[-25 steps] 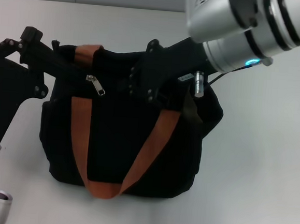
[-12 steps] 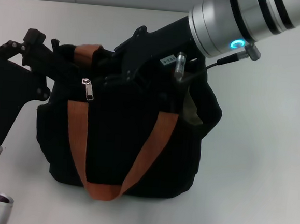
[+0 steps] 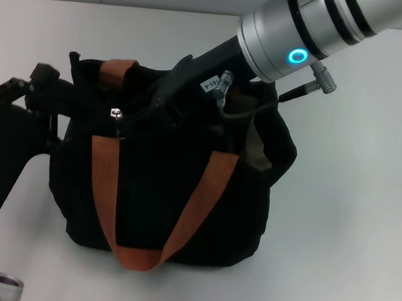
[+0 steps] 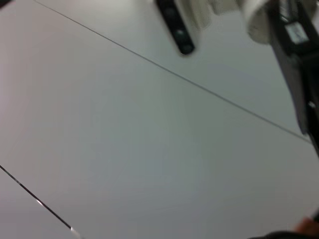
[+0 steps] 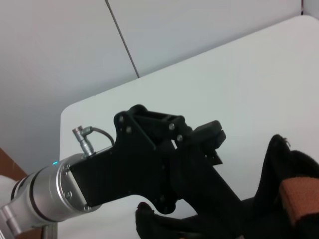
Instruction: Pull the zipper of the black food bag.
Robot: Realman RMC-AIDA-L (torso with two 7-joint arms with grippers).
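Right gripper (image 3: 131,113) at zipper (image 3: 117,114) near black food bag (image 3: 163,189) left end, grip unclear; left gripper (image 3: 56,90) clenched on bag edge; pull seems not yet complete

One small white label (image 3: 210,83) is seen on the black body of the right gripper (image 3: 131,113), upper middle of the head view, just left of the silver connector plug (image 3: 225,78). Dark characters are printed on it, but they cannot be made out. Another pale label (image 4: 295,33) is caught on a dark part at the upper right of the left wrist view, and its print cannot be read either. No brand, number or sign is found on the black food bag (image 3: 155,203).
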